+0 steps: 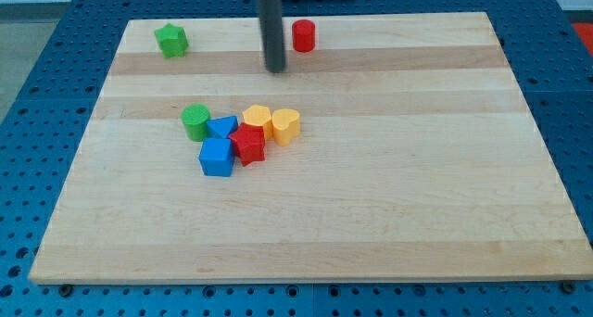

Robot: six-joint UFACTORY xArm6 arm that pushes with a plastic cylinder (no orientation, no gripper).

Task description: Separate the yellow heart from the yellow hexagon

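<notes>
The yellow heart (286, 126) lies a little left of the middle of the wooden board (389, 196), at the right end of a small cluster of blocks. Its left side touches the yellow hexagon (257, 120), so the two yellow blocks sit side by side, the hexagon slightly nearer the view's top. Just below the hexagon, toward the view's bottom, is the red star (248, 144), which touches it or nearly so. Left of the red star lies the blue cube (216, 157), and above that cube a smaller blue block (222, 127), whose shape I cannot make out well; it looks like a triangle. At the left end of the cluster stands the green cylinder (195, 122), just beside the smaller blue block.

I have no pincer, only a straight dark rod, so nothing opens or closes and I hold nothing. My tip (276, 70) rests on the board toward the view's top, well apart from the cluster, roughly above the gap between the hexagon and the heart. It touches no block. Near it, on the view's right, stands the red cylinder (304, 36), separate from the tip. Far on the view's left, near the top edge of the board, lies the green star (171, 41), alone.

The board lies on a blue perforated table (37, 39). I see no containers here.
</notes>
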